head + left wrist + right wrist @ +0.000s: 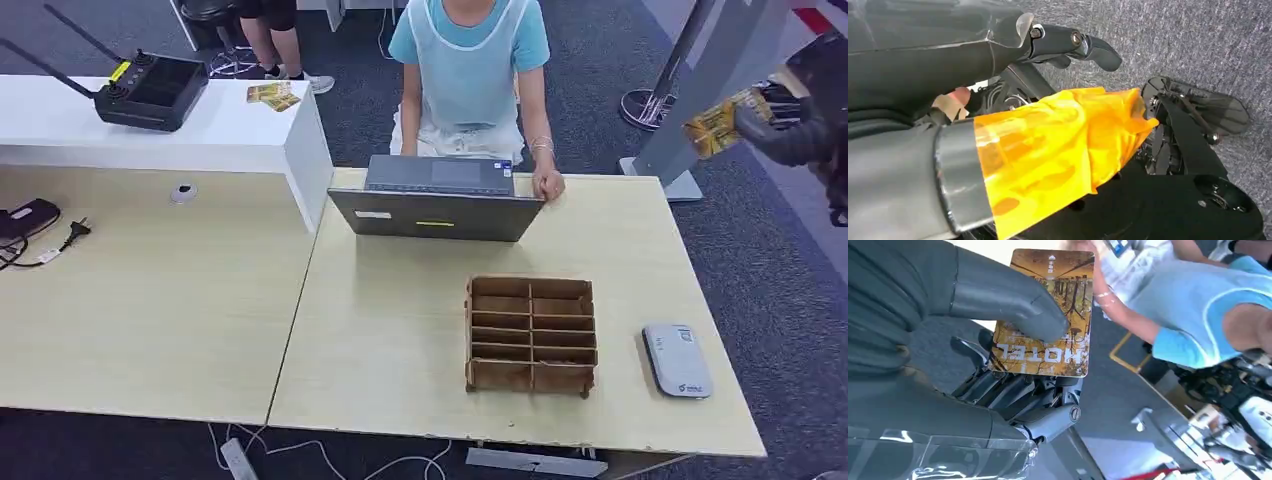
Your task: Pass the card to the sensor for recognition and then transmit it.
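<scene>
A yellow hotel card [712, 125] is pinched in my right hand [790, 125], raised off the table's far right corner, above the carpet. The right wrist view shows the card [1048, 310] held upright, the grey thumb [1013, 305] pressing it against the dark fingers behind. The sensor [676, 360], a flat white and grey device, lies on the table near its right front edge, well below and nearer than the card. My left hand [948, 65] hangs over the carpet with its fingers [1078, 42] apart from the orange-taped thumb [1058, 145] and nothing in it.
A brown cardboard divider box [530, 333] stands left of the sensor. An open laptop [437, 200] sits at the table's far edge with a person in blue [470, 70] behind it. A grey stand [700, 90] rises beside my right hand. A white counter [150, 135] carries a black antenna device.
</scene>
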You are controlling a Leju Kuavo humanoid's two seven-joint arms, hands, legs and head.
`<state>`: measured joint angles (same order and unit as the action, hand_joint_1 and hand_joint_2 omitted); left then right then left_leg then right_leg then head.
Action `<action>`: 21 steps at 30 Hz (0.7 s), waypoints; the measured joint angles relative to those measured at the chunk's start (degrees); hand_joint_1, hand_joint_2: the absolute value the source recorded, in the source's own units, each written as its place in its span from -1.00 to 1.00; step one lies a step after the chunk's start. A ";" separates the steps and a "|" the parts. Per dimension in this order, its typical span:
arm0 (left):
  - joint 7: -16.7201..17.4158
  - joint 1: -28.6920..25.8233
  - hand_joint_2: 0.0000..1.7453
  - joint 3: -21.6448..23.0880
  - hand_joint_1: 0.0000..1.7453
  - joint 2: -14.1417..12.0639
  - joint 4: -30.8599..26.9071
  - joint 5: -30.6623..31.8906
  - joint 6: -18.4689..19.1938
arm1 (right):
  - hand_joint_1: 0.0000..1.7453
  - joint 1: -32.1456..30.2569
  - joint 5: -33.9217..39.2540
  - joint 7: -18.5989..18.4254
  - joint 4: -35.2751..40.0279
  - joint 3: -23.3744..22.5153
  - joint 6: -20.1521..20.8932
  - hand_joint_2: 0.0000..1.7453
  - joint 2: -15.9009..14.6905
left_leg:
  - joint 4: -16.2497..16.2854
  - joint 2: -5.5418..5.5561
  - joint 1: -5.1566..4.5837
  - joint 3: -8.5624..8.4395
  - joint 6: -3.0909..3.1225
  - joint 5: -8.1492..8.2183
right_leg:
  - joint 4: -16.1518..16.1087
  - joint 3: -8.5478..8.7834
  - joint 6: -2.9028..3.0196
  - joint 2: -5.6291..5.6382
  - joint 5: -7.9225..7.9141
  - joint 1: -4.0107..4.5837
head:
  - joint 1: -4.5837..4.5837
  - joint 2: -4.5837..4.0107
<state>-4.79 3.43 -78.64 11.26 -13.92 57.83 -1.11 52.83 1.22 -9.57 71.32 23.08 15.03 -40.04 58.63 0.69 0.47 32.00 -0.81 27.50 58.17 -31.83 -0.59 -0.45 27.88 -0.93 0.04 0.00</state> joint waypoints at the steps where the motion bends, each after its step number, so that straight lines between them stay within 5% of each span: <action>1: 0.00 0.01 -1.00 0.00 -1.00 -0.02 0.00 0.22 0.02 | 1.00 1.22 -1.45 0.13 -0.15 1.09 -1.25 1.00 0.59 | 0.00 -0.02 0.00 0.02 0.00 0.00 | 0.01 -0.01 0.00 0.03 0.00 0.00 | -0.02 0.00; 8: 0.77 0.49 -1.00 0.07 -1.00 0.04 0.00 2.16 0.11 | 1.00 8.08 -25.31 -2.05 -1.00 8.52 -12.50 1.00 6.94 | 0.00 -0.08 0.01 0.02 -0.03 -0.02 | 0.04 -0.08 -0.01 0.11 -0.02 0.00 | -0.02 0.00; 13: 1.27 0.86 -1.00 0.50 -1.00 0.11 0.00 3.58 0.15 | 1.00 10.76 -39.33 -2.62 -4.57 11.19 -14.40 1.00 13.03 | 0.00 -0.07 0.01 0.01 -0.06 -0.06 | 0.09 -0.12 0.06 0.10 -0.06 0.01 | -0.02 0.00; 21: 1.44 1.00 -1.00 1.79 -1.00 0.00 0.00 4.94 0.44 | 1.00 14.45 -49.22 -1.73 -12.40 14.07 -14.38 1.00 19.80 | 0.00 -0.03 0.01 0.06 -0.11 -0.11 | 0.10 -0.14 0.06 0.07 -0.07 0.00 | -0.02 0.00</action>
<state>-3.34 4.44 -76.85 11.26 -13.92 62.77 -0.68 67.28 -48.00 -11.30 58.92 37.16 0.66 -20.24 58.63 0.66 0.48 32.06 -0.92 27.40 58.27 -31.98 -0.53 -0.38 27.81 -0.93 0.02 0.00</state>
